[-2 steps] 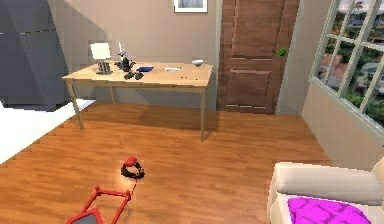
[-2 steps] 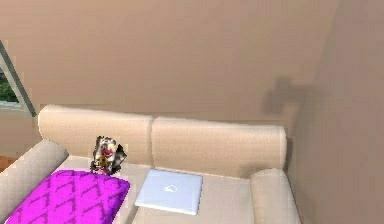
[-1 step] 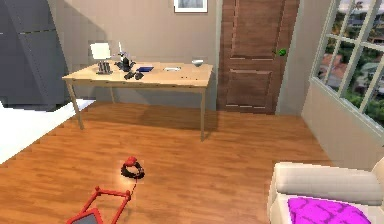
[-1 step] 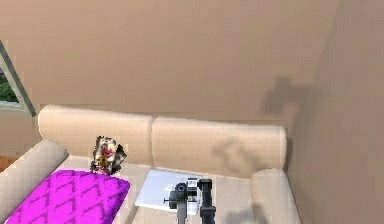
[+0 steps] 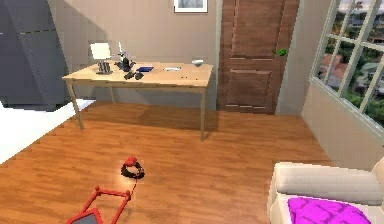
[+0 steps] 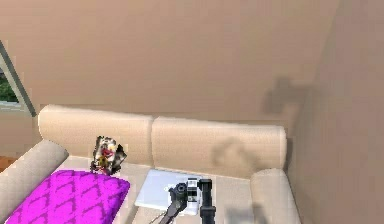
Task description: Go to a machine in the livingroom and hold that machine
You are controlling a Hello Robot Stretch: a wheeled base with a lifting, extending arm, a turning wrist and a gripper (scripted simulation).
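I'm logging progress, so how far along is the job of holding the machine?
Done: the robot is at the sofa. In hand: the gripper is at a flat white thing lying on the sofa's seat, possibly the machine; I cannot tell whether it holds anything. Left: a hold is confirmed only once that thing hangs clear of the seat, which is not yet done.

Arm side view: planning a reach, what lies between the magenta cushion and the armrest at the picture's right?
A flat white thing on the seat, with the pincer at it, in the arm side view.
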